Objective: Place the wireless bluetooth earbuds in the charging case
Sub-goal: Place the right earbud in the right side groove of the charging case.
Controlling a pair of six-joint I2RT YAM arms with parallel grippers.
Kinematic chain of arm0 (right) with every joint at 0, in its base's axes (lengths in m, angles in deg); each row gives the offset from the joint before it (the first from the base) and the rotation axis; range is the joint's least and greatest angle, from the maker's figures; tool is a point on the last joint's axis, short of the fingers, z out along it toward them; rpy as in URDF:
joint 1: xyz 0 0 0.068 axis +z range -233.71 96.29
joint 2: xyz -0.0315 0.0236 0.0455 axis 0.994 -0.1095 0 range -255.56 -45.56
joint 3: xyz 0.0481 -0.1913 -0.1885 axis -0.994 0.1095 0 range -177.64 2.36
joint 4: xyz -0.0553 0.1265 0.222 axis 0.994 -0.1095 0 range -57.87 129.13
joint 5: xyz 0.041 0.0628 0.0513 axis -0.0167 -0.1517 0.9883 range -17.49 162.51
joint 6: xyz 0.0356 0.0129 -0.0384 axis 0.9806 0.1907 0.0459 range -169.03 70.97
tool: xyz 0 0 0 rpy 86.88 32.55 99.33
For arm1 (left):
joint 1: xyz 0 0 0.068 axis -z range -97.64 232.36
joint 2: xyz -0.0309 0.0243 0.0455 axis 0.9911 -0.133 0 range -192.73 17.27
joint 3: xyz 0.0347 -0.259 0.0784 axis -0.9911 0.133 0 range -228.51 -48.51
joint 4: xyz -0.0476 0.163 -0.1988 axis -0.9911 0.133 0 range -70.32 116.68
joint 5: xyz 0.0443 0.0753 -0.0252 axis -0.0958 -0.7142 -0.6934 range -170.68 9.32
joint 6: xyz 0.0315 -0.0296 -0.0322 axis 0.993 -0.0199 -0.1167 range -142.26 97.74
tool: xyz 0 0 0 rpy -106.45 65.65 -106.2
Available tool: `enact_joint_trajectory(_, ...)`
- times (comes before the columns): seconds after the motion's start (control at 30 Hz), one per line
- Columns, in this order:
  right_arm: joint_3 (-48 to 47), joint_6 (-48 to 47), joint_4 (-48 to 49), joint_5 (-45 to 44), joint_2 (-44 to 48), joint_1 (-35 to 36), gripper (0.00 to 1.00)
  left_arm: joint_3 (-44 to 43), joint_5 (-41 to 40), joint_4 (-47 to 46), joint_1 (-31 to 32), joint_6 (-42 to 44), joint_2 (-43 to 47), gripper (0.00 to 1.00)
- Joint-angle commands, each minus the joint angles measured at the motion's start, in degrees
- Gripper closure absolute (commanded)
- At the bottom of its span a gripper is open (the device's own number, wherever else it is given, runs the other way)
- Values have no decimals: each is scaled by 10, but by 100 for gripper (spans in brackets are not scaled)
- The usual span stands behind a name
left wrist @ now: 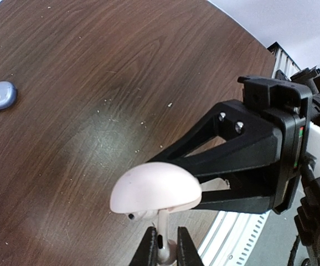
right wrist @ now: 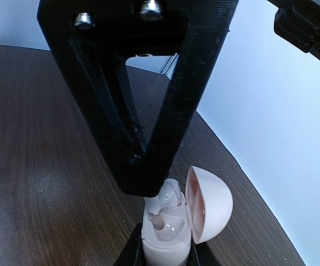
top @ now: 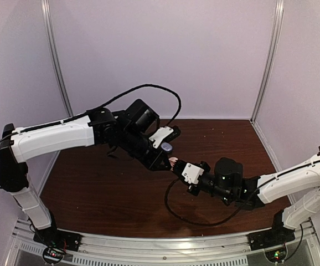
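Your right tool (right wrist: pixel 165 259) is clamped on the pale pink plastic charging case (right wrist: pixel 161 235), its lid open, at the bottom of the right wrist view over the dark wooden table (right wrist: pixel 38 183); your left tool (left wrist: pixel 164 252) pinches a white stemmed earbud (right wrist: pixel 169 195) at the case's mouth.

White earbud (left wrist: pixel 163 224) between fingertips of the left end effector (left wrist: pixel 164 249), just below pale charging case (left wrist: pixel 155 188).

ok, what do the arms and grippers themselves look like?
Left arm and right arm: white shells, black joints and bases. A loose black cable loops off each arm. Left gripper and right gripper: black, open triangular finger frames, silver screws, white block behind.
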Motion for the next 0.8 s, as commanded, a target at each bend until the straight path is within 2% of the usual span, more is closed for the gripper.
enact_joint_trajectory(0.0,-22,-2,21,-4,-6,8,100,-20,-4,1,6,-5,-12,94)
enact_joint_trajectory(0.77,-25,-6,30,0,-10,17,100,-38,-12,15,15,-13,-40,95)
